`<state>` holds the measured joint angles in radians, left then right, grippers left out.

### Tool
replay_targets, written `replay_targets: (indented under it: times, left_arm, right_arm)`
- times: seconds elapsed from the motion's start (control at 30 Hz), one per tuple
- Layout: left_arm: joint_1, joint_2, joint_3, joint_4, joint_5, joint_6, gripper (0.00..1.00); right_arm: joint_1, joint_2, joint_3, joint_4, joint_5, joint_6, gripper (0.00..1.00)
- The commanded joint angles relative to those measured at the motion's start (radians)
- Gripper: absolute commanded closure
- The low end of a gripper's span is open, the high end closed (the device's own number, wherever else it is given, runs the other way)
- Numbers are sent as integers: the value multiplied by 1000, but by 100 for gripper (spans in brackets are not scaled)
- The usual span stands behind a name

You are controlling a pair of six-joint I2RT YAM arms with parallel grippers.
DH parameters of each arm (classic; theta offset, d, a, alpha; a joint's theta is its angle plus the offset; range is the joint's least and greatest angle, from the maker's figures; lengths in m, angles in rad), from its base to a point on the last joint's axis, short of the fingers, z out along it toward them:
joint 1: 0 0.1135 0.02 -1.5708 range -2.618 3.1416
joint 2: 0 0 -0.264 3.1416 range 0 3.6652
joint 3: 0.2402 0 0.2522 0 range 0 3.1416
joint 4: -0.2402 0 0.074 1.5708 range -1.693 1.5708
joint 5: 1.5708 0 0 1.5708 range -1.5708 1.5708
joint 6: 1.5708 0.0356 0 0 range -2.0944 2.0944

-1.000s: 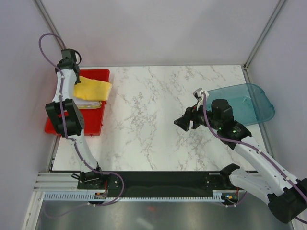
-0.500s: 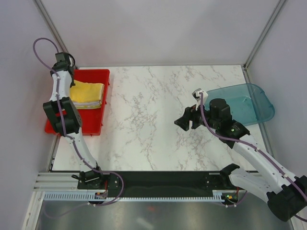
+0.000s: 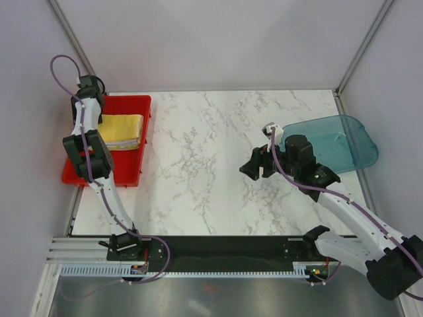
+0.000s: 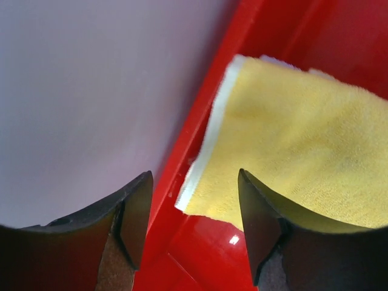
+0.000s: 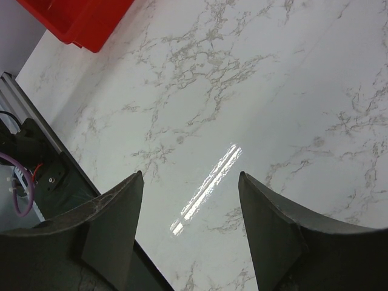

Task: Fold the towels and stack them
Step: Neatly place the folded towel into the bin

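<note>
Yellow terry cloth is the item to note. The yellow towel lies folded on top of a small stack in the far half of the red tray. A white layer shows under its edge.

Left gripper: the fingers are spread with nothing between them. It hangs over the tray's left wall, hard by the enclosure wall. From there the stack lies just beside it, to the robot's right and slightly nearer the bases. The towel's corner sits close under the right finger, but I cannot tell whether they touch. The stack's longer side runs across the tray, from left wall to right wall.

Right gripper: the fingers are spread and hold nothing. It is over the marble table, well apart from the tray and near the teal bin. Your left arm is plainly the nearer to the towels.

Clearance: there is none on the left, where the wall and the tray rim hem the fingers in. Open room lies upward and to the right, over the marble. In my judgement you should lift before you swing right, or a finger may catch the rim or drag the top towel's edge. No other towel shows in these views, so I judge the stacking at or near its end.
</note>
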<state>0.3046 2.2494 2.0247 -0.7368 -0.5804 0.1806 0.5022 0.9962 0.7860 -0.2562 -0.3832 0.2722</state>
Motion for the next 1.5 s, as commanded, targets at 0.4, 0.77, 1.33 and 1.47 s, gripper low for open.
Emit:
replay_targets:
  times: [0.4,0.77,1.33,1.47]
  left_arm:
    - [-142,-134,-68,24,136,-137,26]
    - [-294,-378,-182,24,411,-262,26]
    - [-705,-1214,-820,258,1080,-366,0]
    - [-705,-1301,-931,364,1152,-446,0]
  right_arm:
    - [1,-21,30,32,50,-7,27]
    - [2,-71,-2,-21,69,91,26]
    - [2,-145,269,-193,484,214,2]
    - [2,-183,272,-193,484,165,2]
